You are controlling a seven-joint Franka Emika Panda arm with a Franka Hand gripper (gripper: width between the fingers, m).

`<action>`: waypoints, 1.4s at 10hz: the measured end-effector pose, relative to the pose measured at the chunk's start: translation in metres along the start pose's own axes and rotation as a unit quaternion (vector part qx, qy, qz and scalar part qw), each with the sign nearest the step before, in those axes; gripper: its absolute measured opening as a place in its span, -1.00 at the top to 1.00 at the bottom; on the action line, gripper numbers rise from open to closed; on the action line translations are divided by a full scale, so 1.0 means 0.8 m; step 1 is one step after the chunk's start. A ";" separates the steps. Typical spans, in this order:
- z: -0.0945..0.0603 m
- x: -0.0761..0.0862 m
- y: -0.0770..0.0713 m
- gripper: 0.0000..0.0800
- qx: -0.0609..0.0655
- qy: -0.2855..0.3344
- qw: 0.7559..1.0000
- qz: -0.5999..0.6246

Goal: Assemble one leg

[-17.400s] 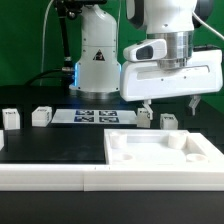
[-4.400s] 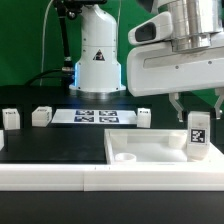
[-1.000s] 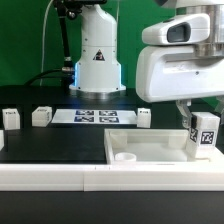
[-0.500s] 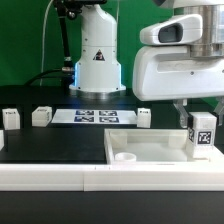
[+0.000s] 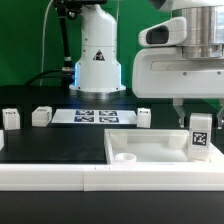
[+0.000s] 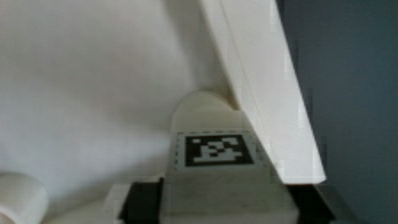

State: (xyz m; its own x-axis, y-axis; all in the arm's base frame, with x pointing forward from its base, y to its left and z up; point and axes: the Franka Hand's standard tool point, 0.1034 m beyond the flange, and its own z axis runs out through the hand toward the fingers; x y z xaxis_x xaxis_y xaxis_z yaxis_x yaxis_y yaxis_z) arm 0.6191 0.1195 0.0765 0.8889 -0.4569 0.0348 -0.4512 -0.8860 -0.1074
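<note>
The leg (image 5: 200, 136) stands upright at the panel (image 5: 150, 141)'s corner on the exterior view's right, directly beneath the end effector (image 5: 200, 112). The wrist view adds the grip: dark pads (image 6: 139, 203) clamped on both its sides. Only the exterior view shows the whole panel around it.

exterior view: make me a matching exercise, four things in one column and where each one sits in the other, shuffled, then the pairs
Column one
1. the leg
2. marker board
3. white panel
4. far-left white block

Column two
a. lying flat, nearest the camera
b. upright at the panel's corner, on the exterior view's right
c. flat strip of tags just in front of the robot base
d. at the exterior view's left edge

Pairs: 1-b, 2-c, 3-a, 4-d
</note>
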 end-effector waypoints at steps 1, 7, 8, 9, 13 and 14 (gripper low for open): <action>0.000 -0.001 0.000 0.26 0.002 0.006 0.999 0.054; 0.002 -0.002 -0.003 0.26 0.016 -0.007 0.941 0.338; 0.002 -0.003 -0.003 0.26 0.019 -0.010 0.931 0.363; 0.002 -0.002 -0.002 0.26 0.021 -0.013 0.928 0.371; 0.003 -0.003 -0.003 -0.45 0.024 -0.016 0.935 0.354; 0.003 -0.004 -0.002 -0.45 0.020 -0.020 0.941 0.338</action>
State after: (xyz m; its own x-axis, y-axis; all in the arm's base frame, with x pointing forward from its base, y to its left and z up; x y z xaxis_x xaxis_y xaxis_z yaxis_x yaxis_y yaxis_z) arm 0.6168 0.1224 0.0738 0.4022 -0.9109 -0.0919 -0.9119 -0.3897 -0.1284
